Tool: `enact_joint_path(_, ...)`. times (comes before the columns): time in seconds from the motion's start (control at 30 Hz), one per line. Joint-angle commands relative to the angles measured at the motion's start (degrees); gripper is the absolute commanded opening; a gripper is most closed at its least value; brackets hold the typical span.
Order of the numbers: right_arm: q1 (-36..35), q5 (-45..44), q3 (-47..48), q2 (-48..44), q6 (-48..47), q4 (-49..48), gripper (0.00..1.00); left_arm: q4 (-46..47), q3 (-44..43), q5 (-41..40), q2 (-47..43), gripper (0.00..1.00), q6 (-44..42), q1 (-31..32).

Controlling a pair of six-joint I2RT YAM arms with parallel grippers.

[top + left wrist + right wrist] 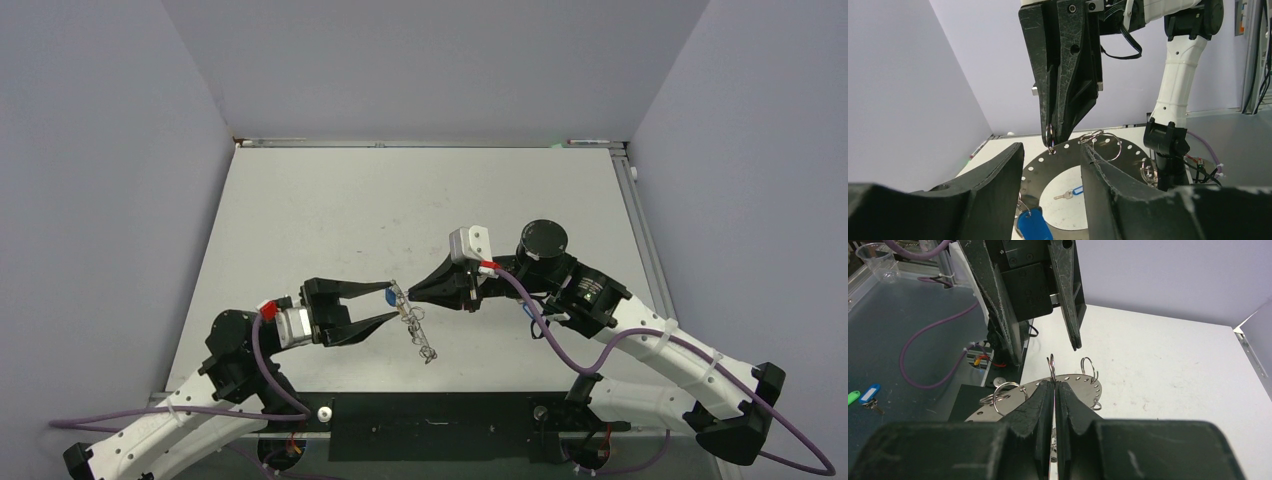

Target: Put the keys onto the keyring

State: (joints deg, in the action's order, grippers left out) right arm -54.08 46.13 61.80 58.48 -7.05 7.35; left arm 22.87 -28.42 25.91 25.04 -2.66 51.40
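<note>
Two claws: right claw (1054, 385) pinches keyring (1083, 382), left claw (395, 300) is partly open.

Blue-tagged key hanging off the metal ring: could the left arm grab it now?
Probably yes. The left gripper is open and the blue-tagged key hangs between its fingers, nothing in front. The keyring, held by the right gripper, sits there too, so closing could catch it.

the keyring (1055, 162) is shiny smooth metal, the key tag (1033, 225) glossy blue plastic, the jaws matt black plastic.
</note>
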Motion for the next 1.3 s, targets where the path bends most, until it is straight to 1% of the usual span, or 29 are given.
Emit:
enact_joint_path(0.0,-0.3,0.8,0.3,-1.7,-0.7,-4.4,0.05,-4.0,-4.4,-0.3,0.8,0.39,-2.2,0.1)
enact_joint_path(0.07,-0.3,1.2,0.2,-1.9,-0.5,-5.0,0.05,-4.0,-4.7,0.4,1.8,0.33,-2.5,0.1)
enact_joint_path(0.4,-0.3,2.2,-0.5,-2.3,0.5,-6.4,0.05,-1.9,-5.1,2.3,4.9,0.24,-2.9,0.0)
enact_joint_path(0.5,-0.3,2.5,-0.6,-2.4,0.6,-6.6,0.05,-1.6,-5.0,2.6,5.3,0.17,-2.9,0.1)
enact_joint_path(0.7,-0.3,2.9,-0.8,-2.1,0.7,-6.9,0.05,-0.7,-4.9,2.7,5.6,0.10,-2.6,0.0)
enact_joint_path(0.83,-0.3,3.1,-1.0,-1.9,0.8,-6.9,0.05,-0.3,-4.8,2.8,5.7,0.10,-2.1,0.0)
enact_joint_path(0.93,-0.3,3.0,-1.1,-2.0,0.8,-6.8,0.05,0.0,-4.6,2.7,5.5,0.19,-1.9,0.0)
enact_joint_path(1.0,-0.3,2.9,-1.2,-2.1,0.8,-6.8,0.05,0.1,-4.6,2.7,5.3,0.21,-1.8,0.0)
enact_joint_path(1.13,-0.3,2.4,-1.3,-2.1,0.6,-6.7,0.05,0.0,-4.7,2.9,5.1,0.21,-1.5,0.0)
enact_joint_path(1.27,-0.3,2.4,-1.2,-2.1,0.7,-6.7,0.05,-0.2,-4.8,3.1,4.9,0.17,-1.1,0.0)
